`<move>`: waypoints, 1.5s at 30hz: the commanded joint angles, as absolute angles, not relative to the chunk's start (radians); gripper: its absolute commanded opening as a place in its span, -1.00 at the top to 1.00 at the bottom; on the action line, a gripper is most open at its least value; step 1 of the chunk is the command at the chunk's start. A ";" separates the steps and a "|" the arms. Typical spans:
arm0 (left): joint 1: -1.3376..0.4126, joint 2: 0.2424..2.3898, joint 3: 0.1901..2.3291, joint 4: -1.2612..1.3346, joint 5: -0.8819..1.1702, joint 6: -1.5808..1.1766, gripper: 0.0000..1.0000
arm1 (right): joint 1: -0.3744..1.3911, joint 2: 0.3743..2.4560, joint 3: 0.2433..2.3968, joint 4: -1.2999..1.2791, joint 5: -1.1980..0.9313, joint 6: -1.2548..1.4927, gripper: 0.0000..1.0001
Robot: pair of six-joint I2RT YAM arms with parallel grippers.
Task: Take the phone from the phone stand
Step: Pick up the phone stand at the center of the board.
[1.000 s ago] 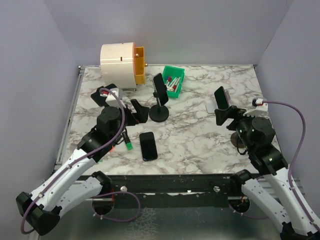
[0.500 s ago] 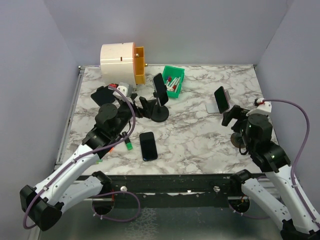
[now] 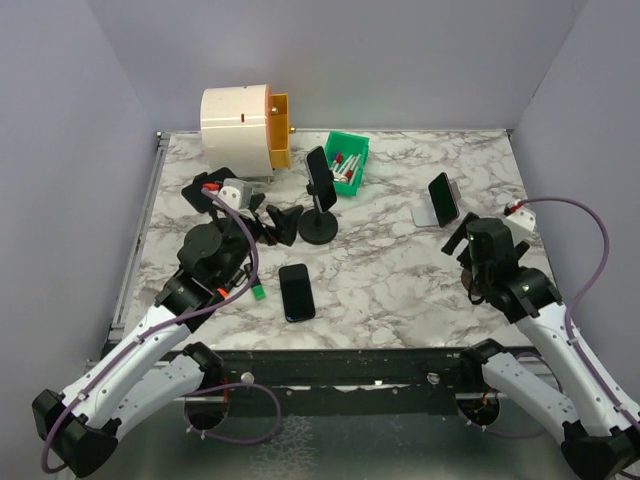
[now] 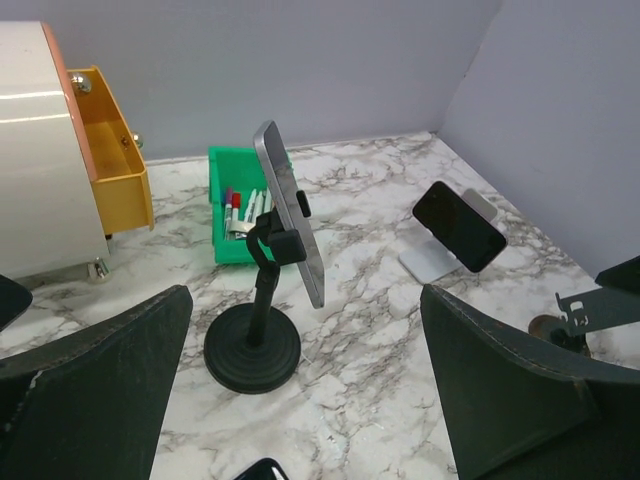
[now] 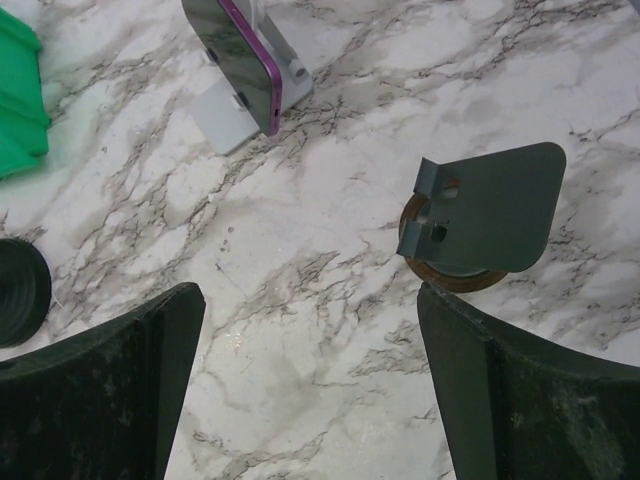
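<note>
A dark phone point(image 3: 320, 172) is clamped upright in a black round-based phone stand point(image 3: 318, 229) at mid-table. The left wrist view shows this phone point(image 4: 290, 212) edge-on above the stand's base point(image 4: 252, 348). My left gripper point(image 3: 280, 222) is open just left of the base, and nothing lies between its fingers point(image 4: 90, 390). A second phone point(image 3: 443, 198) with a purple edge point(image 5: 240, 60) leans on a white stand point(image 5: 235, 120) at the right. My right gripper point(image 3: 458, 240) is open just in front of that stand, over bare marble point(image 5: 310, 300).
A third phone point(image 3: 296, 291) lies flat near the front. A green bin point(image 3: 348, 160) of markers and a white unit with an open orange drawer point(image 3: 245, 125) stand at the back. A grey bracket over a brown disc point(image 5: 490, 210) sits by my right gripper.
My left gripper reached toward the black stand, then drew back a little to the left. My right gripper pulled back from the leaning phone toward the near edge. Both stayed open.
</note>
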State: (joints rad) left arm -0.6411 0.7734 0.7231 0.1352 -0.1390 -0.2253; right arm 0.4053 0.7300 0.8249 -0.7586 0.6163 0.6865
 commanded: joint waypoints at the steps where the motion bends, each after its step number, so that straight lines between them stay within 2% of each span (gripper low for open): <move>1: -0.652 0.749 0.710 0.163 -0.151 -0.240 -0.92 | 0.407 0.739 0.842 -0.787 0.686 0.828 -0.84; 6: -0.652 0.779 0.733 0.131 -0.144 -0.281 -0.92 | 0.391 0.755 0.878 -0.826 0.749 0.848 -0.84; 16: -0.653 0.791 0.729 0.128 -0.129 -0.316 -0.92 | 0.291 0.797 0.891 -0.824 0.680 0.824 -0.81; 29: -0.654 0.828 0.729 0.123 -0.110 -0.352 -0.92 | 0.222 0.685 0.735 -0.961 0.694 1.065 -0.68; 38: -0.666 0.834 0.726 0.120 -0.118 -0.359 -0.93 | 0.203 0.733 0.691 -0.956 0.743 1.146 -0.61; 45: -0.679 0.830 0.727 0.117 -0.122 -0.357 -0.93 | 0.140 0.796 0.678 -0.856 0.767 1.092 -0.56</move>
